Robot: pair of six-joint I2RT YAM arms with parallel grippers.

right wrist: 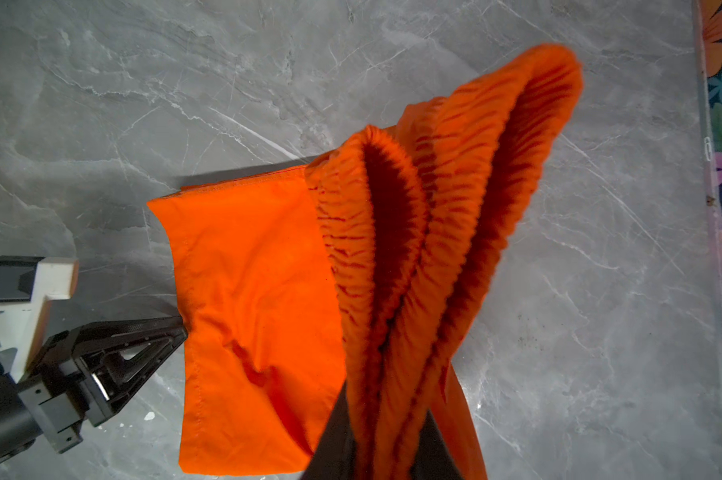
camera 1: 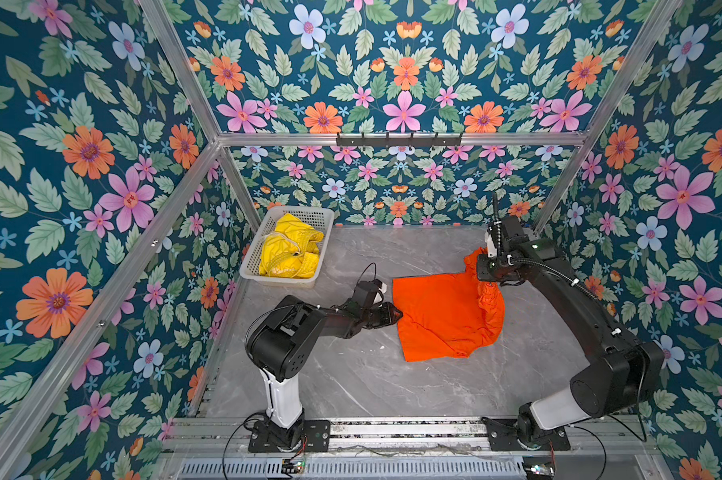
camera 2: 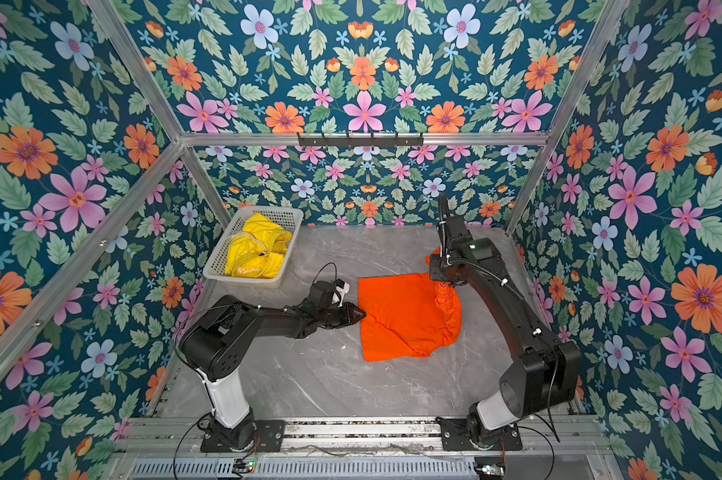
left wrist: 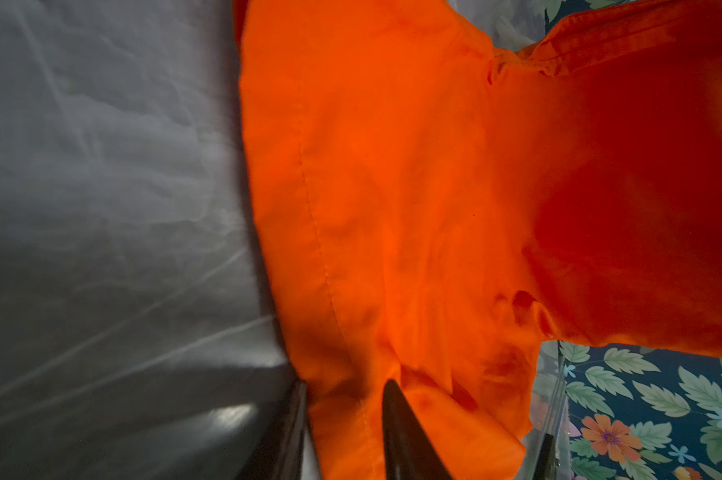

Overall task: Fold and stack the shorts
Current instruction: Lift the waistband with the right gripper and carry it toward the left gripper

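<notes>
Orange shorts: thin, light and floppy, probably slippery. Best held at the sewn edges. They lie right of tabletop centre, mostly flat.

Right pincer pinches the bunched waistband, lifted toward the right edge. Left pincer nips the leg hem on the left-edge side.

Yellow shorts sit crumpled in the basket at the far-left corner.

Whole booth is papered in loud wallpaper: dark teal with orange, pink and pale blue flowers plus green leaves. An aluminium frame runs along the corners, with a black hook rack on the back bar. The tabletop is grey marble-look, white veins, evenly lit. A metal rail sits along the front.
</notes>
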